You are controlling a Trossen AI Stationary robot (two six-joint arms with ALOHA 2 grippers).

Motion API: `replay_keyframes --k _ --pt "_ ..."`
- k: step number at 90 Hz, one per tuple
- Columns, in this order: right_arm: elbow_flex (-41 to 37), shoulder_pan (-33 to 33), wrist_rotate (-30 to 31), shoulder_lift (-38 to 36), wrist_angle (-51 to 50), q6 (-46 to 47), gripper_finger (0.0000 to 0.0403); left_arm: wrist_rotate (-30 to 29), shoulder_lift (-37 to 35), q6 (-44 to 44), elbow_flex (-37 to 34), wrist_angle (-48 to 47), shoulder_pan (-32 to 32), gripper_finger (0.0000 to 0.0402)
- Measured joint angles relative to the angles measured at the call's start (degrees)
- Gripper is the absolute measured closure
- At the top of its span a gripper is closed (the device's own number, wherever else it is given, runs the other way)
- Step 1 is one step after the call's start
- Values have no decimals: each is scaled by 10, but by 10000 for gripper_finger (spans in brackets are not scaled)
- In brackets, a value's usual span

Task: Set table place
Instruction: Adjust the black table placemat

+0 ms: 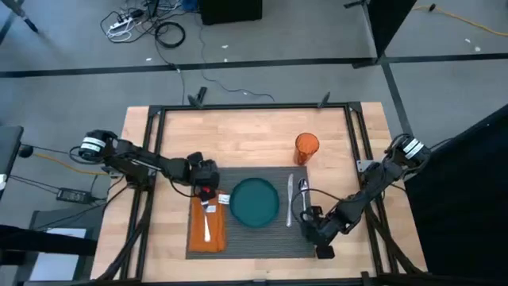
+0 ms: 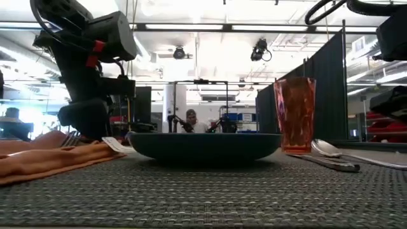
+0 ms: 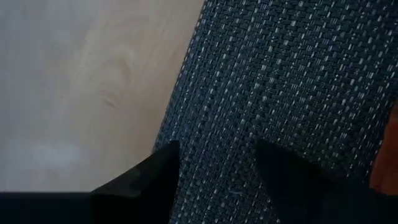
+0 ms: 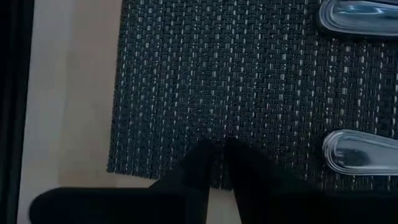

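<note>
The dark grey ribbed rectangular placemat [image 1: 254,213] lies on the light wood-grain worktop [image 1: 254,131], carrying a round teal plate [image 1: 255,201], a folded orange cloth napkin [image 1: 206,226] and silver cutlery [image 1: 303,191]. The left gripper [image 3: 217,165], fingers spread, hovers over the mat's edge. The right gripper [image 4: 222,163], fingers nearly pressed together, sits at the mat's border. A translucent orange tumbler [image 1: 307,148] stands beyond. No writing is legible.

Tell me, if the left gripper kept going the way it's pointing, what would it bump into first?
Probably the placemat. The left gripper, open, points down at its woven surface near the edge beside the table; nothing else shows between.
</note>
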Motion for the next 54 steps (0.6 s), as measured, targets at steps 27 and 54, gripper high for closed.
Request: replay_keyframes --k 27,54 --pt "0 0 -3 -5 8 0 369 -9 2 18 16 -15 -2 200" --pt "-1 -6 -6 -104 -28 8 369 -17 2 88 136 -69 -3 200"
